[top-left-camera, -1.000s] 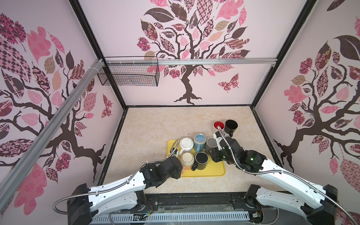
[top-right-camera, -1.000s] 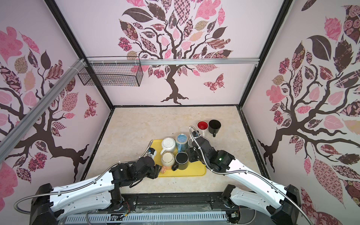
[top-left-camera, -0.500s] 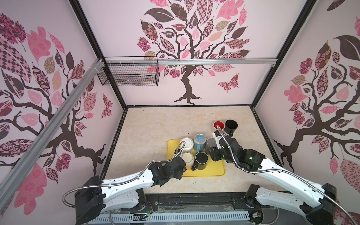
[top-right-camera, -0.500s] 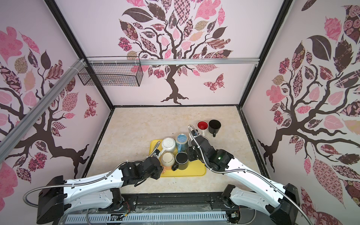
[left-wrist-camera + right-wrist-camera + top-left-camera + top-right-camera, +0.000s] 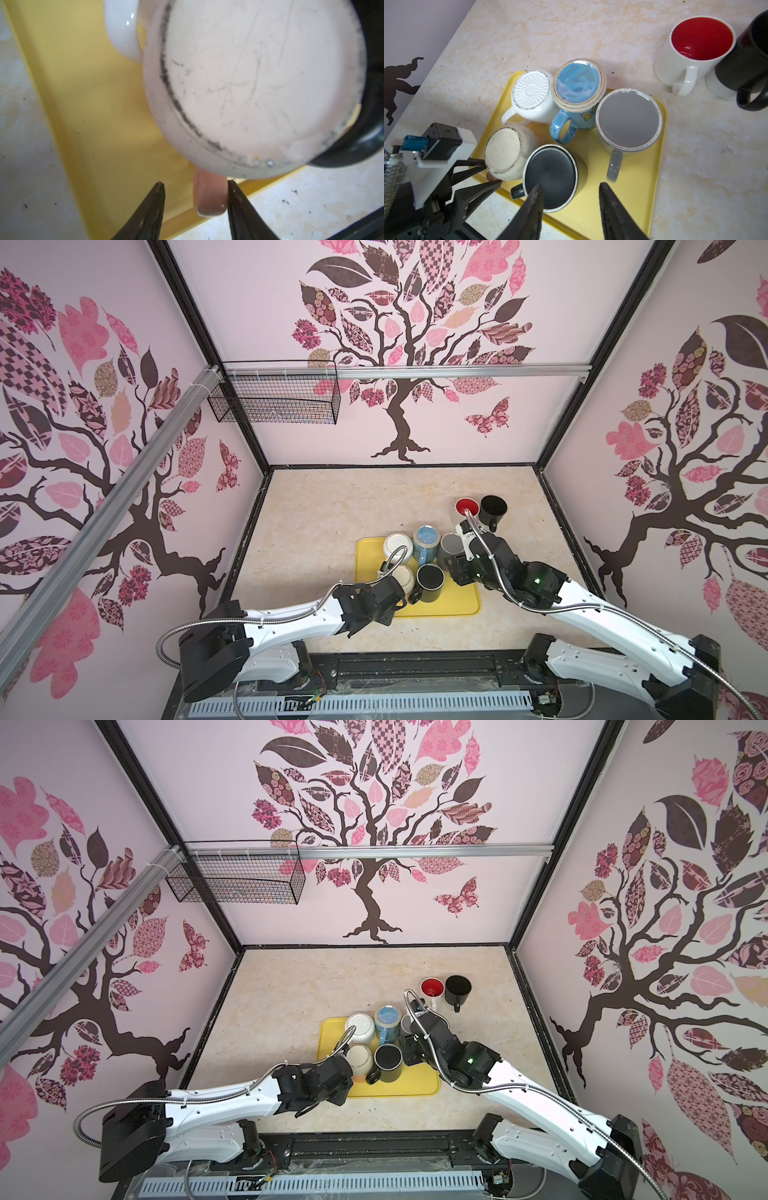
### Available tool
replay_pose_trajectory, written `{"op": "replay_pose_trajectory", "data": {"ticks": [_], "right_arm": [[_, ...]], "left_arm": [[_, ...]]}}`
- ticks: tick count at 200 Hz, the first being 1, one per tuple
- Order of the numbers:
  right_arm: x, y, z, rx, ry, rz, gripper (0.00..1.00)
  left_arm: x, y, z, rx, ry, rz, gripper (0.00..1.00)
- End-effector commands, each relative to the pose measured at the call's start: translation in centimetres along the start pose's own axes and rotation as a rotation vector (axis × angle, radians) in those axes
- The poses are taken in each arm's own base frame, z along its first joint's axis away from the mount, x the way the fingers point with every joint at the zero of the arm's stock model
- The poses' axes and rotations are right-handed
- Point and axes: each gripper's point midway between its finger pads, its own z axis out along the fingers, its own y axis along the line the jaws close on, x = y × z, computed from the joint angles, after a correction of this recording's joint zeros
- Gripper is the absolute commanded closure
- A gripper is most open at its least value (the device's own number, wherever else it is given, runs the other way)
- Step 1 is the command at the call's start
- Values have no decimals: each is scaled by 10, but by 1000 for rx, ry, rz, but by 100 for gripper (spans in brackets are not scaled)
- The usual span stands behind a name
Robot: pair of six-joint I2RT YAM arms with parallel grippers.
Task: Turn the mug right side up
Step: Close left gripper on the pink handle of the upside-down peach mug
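Several mugs stand upside down on a yellow tray [image 5: 457,605] [image 5: 643,187]. The cream, pink-tinted mug [image 5: 405,577] [image 5: 360,1058] [image 5: 259,83] [image 5: 504,151] sits at the tray's near left corner. Its pink handle [image 5: 209,197] points off the tray's front edge. My left gripper [image 5: 196,184] [image 5: 492,173] is open astride that handle; one finger touches it and the other stands a little apart. My right gripper [image 5: 570,193] [image 5: 455,572] hangs open over the tray, above the upturned black mug [image 5: 550,176], with nothing between its fingers.
Also upside down on the tray are a white mug [image 5: 532,91], a blue mug [image 5: 578,83] and a grey mug [image 5: 629,118]. Upright on the table behind stand a red-lined white mug [image 5: 467,506] and a black mug [image 5: 493,508]. A wire basket [image 5: 274,398] hangs on the back wall.
My left gripper has moved in to the cream mug's handle and its jaws have narrowed around it. The right gripper has hardly moved.
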Motion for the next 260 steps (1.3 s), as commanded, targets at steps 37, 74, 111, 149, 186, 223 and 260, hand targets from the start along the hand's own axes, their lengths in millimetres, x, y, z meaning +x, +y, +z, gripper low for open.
{"op": "replay_pose_trajectory", "data": {"ticks": [37, 74, 111, 149, 186, 223, 260], "right_arm": [[1, -3, -1, 10, -17, -5, 53], [3, -2, 2, -3, -20, 8, 52], [6, -1, 4, -9, -17, 15, 52], [1, -1, 1, -13, -38, 15, 52], [1, -1, 0, -14, -40, 16, 53], [3, 0, 1, -21, -38, 21, 53], [3, 1, 1, -28, -39, 22, 53]], "left_arm": [[-25, -16, -1, 19, -54, 10, 49], [-27, -19, 1, 35, -67, -15, 50], [-33, -18, -1, 28, -90, -19, 52], [-34, -17, 0, 19, -100, -21, 57], [-35, -16, 1, 11, -106, -18, 62], [-36, -18, 3, 9, -101, -10, 67], [-38, -18, 3, 7, -105, -8, 73]]}}
